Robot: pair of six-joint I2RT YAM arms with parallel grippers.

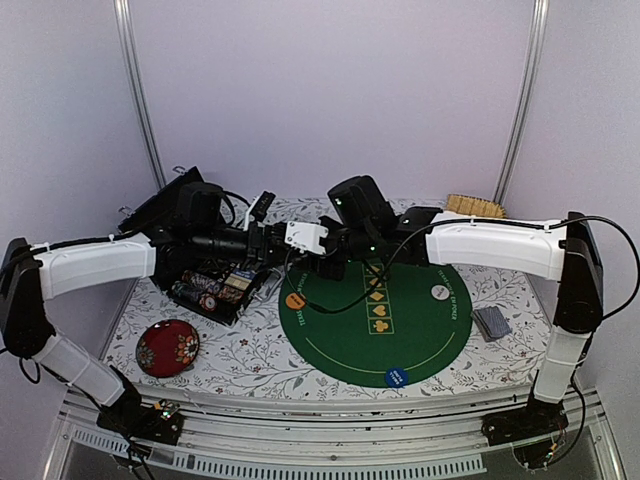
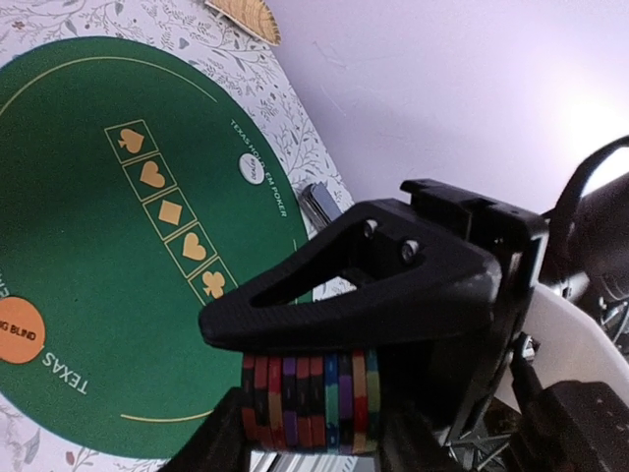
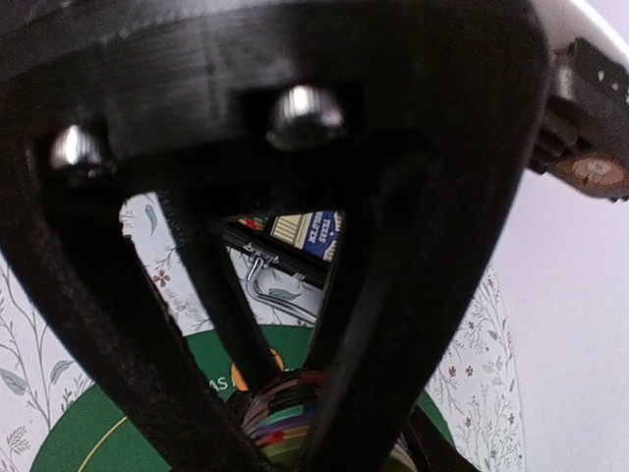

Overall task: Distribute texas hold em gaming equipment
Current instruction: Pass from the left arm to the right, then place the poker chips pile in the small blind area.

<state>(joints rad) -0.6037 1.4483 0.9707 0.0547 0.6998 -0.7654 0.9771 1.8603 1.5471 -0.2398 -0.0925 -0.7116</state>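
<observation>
A stack of striped poker chips point(image 2: 310, 398) hangs in the air over the back edge of the green mat point(image 1: 340, 345), where both grippers meet. My left gripper point(image 2: 310, 438) is letting go of the stack's two ends. My right gripper point(image 3: 290, 423) straddles the same stack point(image 3: 285, 418), with one finger point(image 2: 344, 305) flat on the chip rims. In the top view the left gripper point(image 1: 293, 252) and the right gripper point(image 1: 342, 256) touch. On the mat lie an orange disc point(image 1: 295, 300), a white disc point(image 1: 439, 292) and a blue disc point(image 1: 395, 377). Cards point(image 1: 490, 322) lie to the mat's right.
An open black case point(image 1: 215, 285) with more chips stands at the back left; its latch point(image 3: 265, 280) shows in the right wrist view. A dark red floral dish point(image 1: 167, 348) sits front left. A tan woven piece point(image 1: 474, 206) lies at the back right.
</observation>
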